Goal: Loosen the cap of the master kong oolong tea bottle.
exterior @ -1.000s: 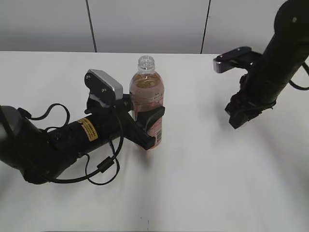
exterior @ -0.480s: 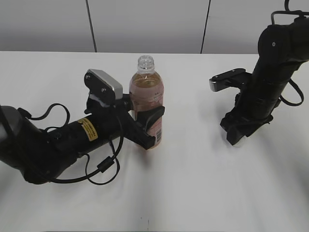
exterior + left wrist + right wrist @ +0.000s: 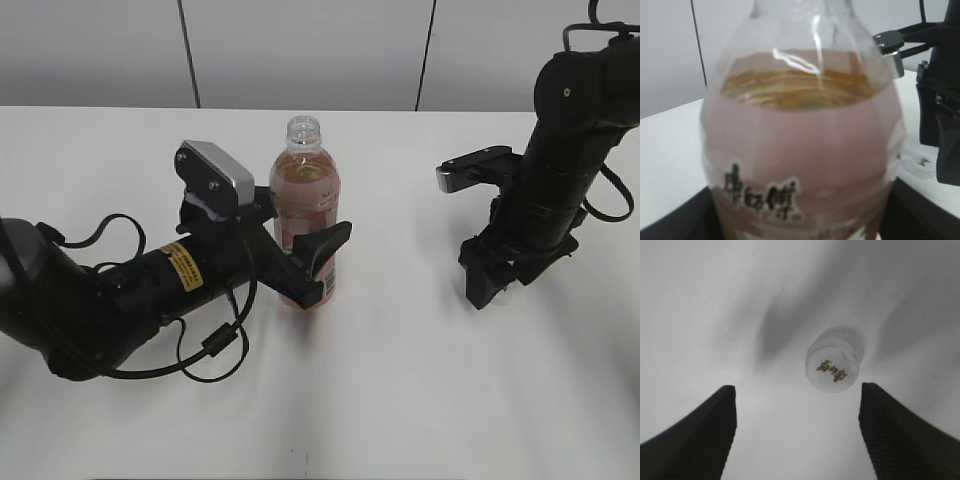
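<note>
The master kong oolong tea bottle (image 3: 305,205) stands upright mid-table, its neck open and bare. It fills the left wrist view (image 3: 800,150), pink label and amber tea. My left gripper (image 3: 302,232) has a jaw on each side of the bottle, and the front jaw stands a little off the label; both jaws are at the bottom corners of the left wrist view (image 3: 800,220). The white cap (image 3: 833,365) lies on the table, dark mark up. My right gripper (image 3: 796,387) is open just above it, not touching. The cap also shows in the left wrist view (image 3: 920,162), under my right gripper (image 3: 490,288).
The white table (image 3: 400,380) runs to a grey panelled wall (image 3: 300,50) at the back. The left arm's cables (image 3: 215,345) loop beside the arm.
My right gripper came down to the table at the right, then opened and left the cap lying there. My left gripper's front jaw moved outward from the bottle.
</note>
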